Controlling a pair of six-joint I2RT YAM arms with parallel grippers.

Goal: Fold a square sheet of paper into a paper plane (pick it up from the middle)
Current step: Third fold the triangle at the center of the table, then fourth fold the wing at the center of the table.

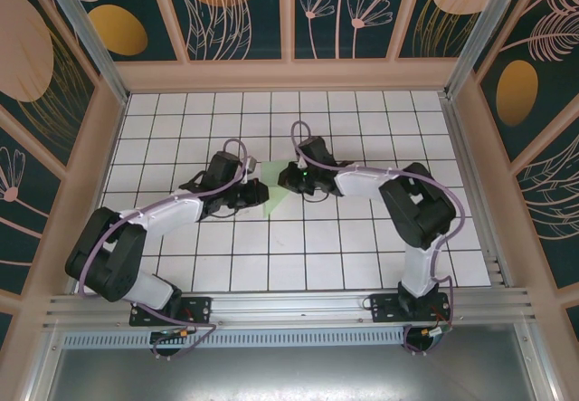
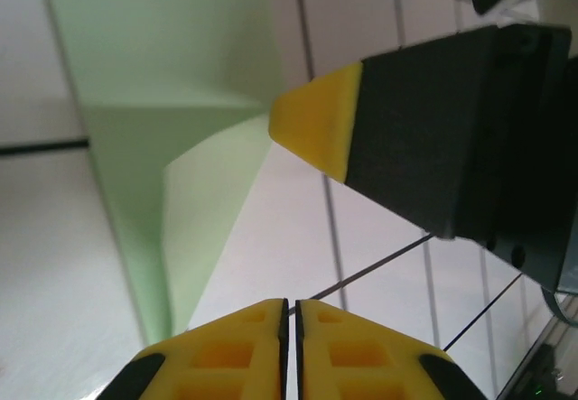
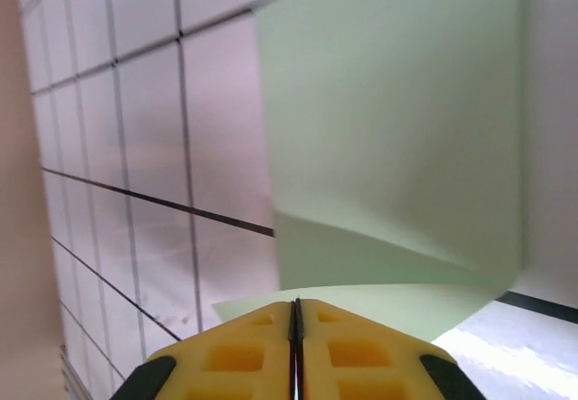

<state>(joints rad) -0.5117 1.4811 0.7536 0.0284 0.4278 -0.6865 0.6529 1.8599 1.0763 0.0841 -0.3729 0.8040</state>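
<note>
The square sheet of paper (image 1: pixel 274 198) lies pale mint-green on the white tiles between my two grippers, partly folded, with a crease and a raised flap (image 2: pixel 172 84) (image 3: pixel 397 120). A finished paper plane is out of view. My left gripper (image 1: pixel 256 195) (image 2: pixel 291 302) sits just left of the sheet's edge, its yellow fingers together with a hairline gap and nothing between them. My right gripper (image 1: pixel 288 182) (image 3: pixel 296 302) is shut, its tips at the edge of the lifted flap; I cannot tell whether they pinch it. One right fingertip (image 2: pixel 316 125) hangs over the paper.
The gridded white table (image 1: pixel 362 256) is boxed in by dark patterned walls in pale wooden frames (image 1: pixel 289 75) at the back and both sides. An aluminium rail (image 1: pixel 289 306) carries both arm bases along the near edge. Open tiles lie in front of and behind the grippers.
</note>
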